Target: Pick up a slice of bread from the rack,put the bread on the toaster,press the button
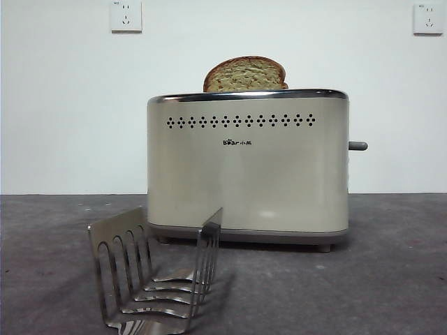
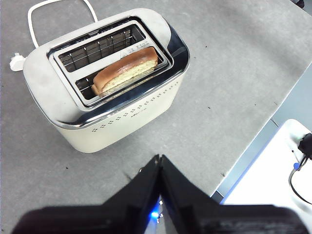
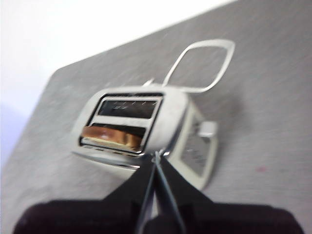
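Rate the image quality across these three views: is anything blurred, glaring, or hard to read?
Front view: sharp and evenly lit, the toaster and its logo legible, the rack cut off by the bottom edge. Left wrist view: crisp, with bright glare on the toaster's chrome top; the slice of bread reads clearly. Right wrist view: soft and smeared by blur, the bread only a brownish patch, the button indistinct.

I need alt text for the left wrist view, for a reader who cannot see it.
A slice of bread sits in one slot of the cream toaster, seen from above; the other slot is empty. The left gripper is above the grey table, jaws shut, holding nothing.
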`<control>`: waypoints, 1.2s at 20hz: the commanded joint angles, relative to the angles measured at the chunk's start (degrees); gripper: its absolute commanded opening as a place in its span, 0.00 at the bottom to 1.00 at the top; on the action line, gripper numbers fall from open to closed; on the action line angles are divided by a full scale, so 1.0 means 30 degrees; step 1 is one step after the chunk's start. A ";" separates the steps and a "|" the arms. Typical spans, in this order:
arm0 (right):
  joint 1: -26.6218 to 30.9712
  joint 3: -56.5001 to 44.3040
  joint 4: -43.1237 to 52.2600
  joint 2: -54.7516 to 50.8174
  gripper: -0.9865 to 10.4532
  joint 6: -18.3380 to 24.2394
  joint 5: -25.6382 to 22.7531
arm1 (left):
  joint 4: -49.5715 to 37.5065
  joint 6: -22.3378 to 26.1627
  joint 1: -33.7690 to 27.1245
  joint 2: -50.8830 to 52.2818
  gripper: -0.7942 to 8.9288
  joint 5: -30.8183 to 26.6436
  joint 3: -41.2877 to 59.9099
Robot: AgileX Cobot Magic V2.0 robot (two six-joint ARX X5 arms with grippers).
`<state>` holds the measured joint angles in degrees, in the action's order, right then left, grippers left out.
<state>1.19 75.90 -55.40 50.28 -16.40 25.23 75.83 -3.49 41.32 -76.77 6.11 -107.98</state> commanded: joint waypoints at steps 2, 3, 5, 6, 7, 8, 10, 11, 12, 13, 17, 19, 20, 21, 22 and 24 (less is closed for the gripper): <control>-0.0036 0.2368 -0.2630 -0.0648 0.08 0.1661 -0.3089 | -0.0066 0.0233 -0.0015 0.0058 0.08 -0.0036 0.0109; -0.0036 0.3009 -0.3381 -0.0736 0.09 0.1792 -0.3949 | -0.0066 0.0233 -0.0015 0.0051 0.08 -0.0036 0.0109; -0.0036 0.4073 -0.4743 -0.0729 0.09 0.1880 -0.5391 | -0.0073 0.0233 -0.0015 0.0051 0.08 -0.0036 0.0109; -0.0036 0.4568 -0.5537 -0.0721 0.09 0.1880 -0.6033 | -0.0073 0.0233 -0.0015 0.0058 0.08 -0.0036 0.0109; -0.0036 0.4976 -0.6302 -0.0721 0.09 0.1865 -0.6557 | -0.0066 0.0233 -0.0015 0.0051 0.08 -0.0036 0.0109; -0.0036 0.5289 -0.6965 -0.0699 0.09 0.1858 -0.6907 | -0.0066 0.0233 -0.0015 0.0051 0.08 -0.0036 0.0109; -0.0036 0.5676 -0.7803 -0.0670 0.09 0.1880 -0.7628 | -0.0073 0.0233 -0.0015 0.0051 0.08 -0.0036 0.0109; -0.0036 0.5719 -0.7767 -0.0670 0.09 0.1902 -0.8014 | -0.0066 0.0233 -0.0015 0.0051 0.08 -0.0036 0.0109; -0.0036 0.5785 -0.7767 -0.0670 0.09 0.1909 -0.8459 | -0.0073 0.0233 -0.0015 0.0051 0.08 -0.0036 0.0109; -0.0036 0.5821 -0.7767 -0.0670 0.09 0.1916 -0.8867 | -0.0073 0.0233 -0.0015 0.0051 0.08 -0.0022 0.0109; -0.0036 0.5829 -0.7767 -0.0532 0.09 0.1916 -0.9704 | -0.0073 0.0233 -0.0262 0.0051 0.08 -0.0160 0.0102; -0.0036 0.5829 -0.7767 -0.0335 0.09 0.1916 -0.9712 | -0.0073 0.0233 -0.0648 0.0051 0.08 -0.0204 0.0102; -0.0036 0.5829 -0.7767 -0.0219 0.09 0.1916 -0.9719 | -0.0073 0.0240 -0.0787 0.0051 0.08 -0.0197 0.0102; -0.0036 0.5829 -0.7767 -0.0066 0.09 0.1916 -0.9719 | -0.0073 0.0240 -0.0867 0.0000 0.08 -0.0197 0.0102; -0.0036 0.5829 -0.7767 0.0080 0.09 0.1916 -0.9719 | -0.0073 0.0240 -0.0874 -0.0036 0.08 -0.0189 0.0102; -0.0036 0.5829 -0.7767 0.0437 0.09 0.1909 -0.9719 | -0.0073 0.0240 -0.0874 -0.0117 0.08 -0.0182 0.0102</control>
<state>1.19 93.23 -77.65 51.20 -11.07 -3.66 75.81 -3.46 38.68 -76.82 5.30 -107.98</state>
